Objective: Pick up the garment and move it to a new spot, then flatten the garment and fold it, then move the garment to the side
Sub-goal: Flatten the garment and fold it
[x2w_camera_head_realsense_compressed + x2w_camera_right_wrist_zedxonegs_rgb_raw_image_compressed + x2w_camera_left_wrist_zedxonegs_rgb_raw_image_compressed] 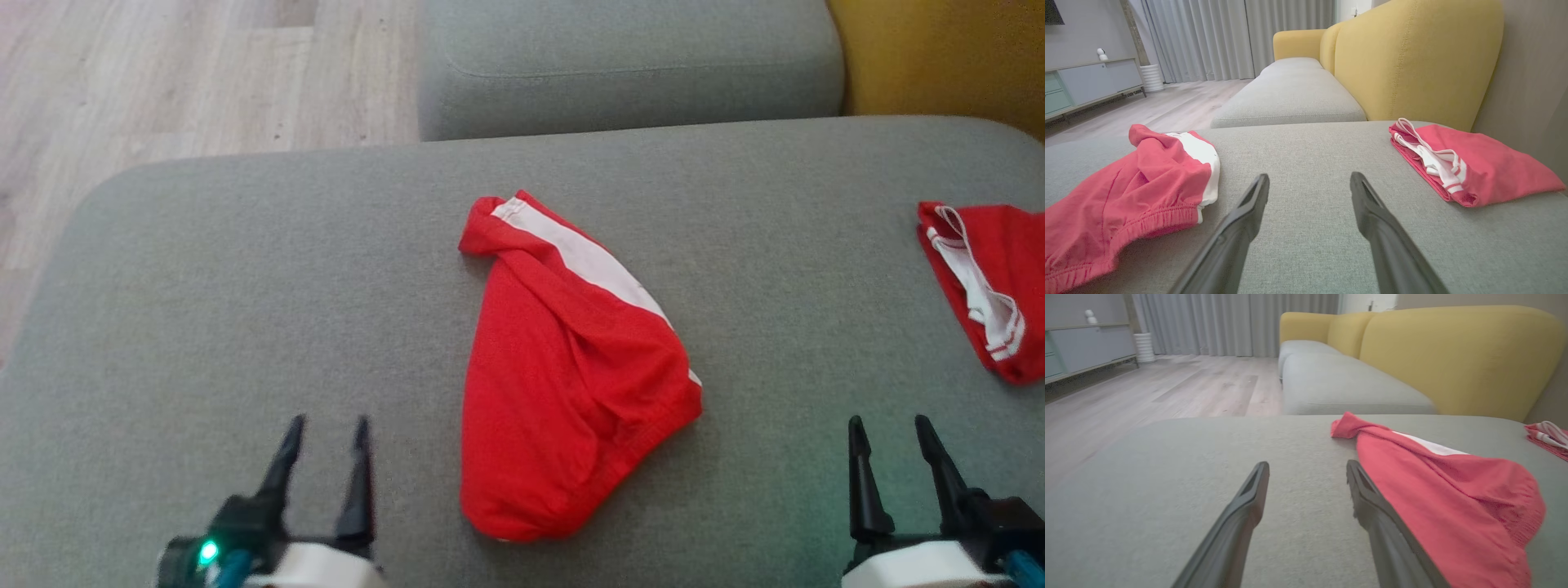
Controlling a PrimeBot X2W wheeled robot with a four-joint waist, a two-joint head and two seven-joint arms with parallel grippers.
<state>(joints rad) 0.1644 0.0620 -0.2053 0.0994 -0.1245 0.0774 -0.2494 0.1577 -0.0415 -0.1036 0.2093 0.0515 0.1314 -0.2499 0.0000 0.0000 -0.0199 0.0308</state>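
- While both arms sit low at the near edge, the left gripper (330, 420) and right gripper (888, 420) each have their fingers spread wide with nothing between them. Their bodies are cut off by the bottom of the head view.
- Surface is a grey woven seat cushion (245, 286). The garment (563, 376) lies about mid-cushion, between the two grippers, closer to the left one and apart from both.
- Garment is red and crumpled into a rough triangle, narrow at the far end. A white stripe runs along its right side and a gathered elastic edge sits at the near right. How many layers are underneath is hidden.
- A folded red piece (992, 278) with white cords lies at the cushion's right, cut off by the head view's right edge.
- Farther on are a second cushion (629, 65), a yellow backrest (939, 57) to the right and a pale wood floor (163, 73) to the left.
- Farthest are grey curtains (1229, 322), a low cabinet (1090, 345) and a white ribbed pot (1144, 347). The small white item on the cabinet is too small to tell.
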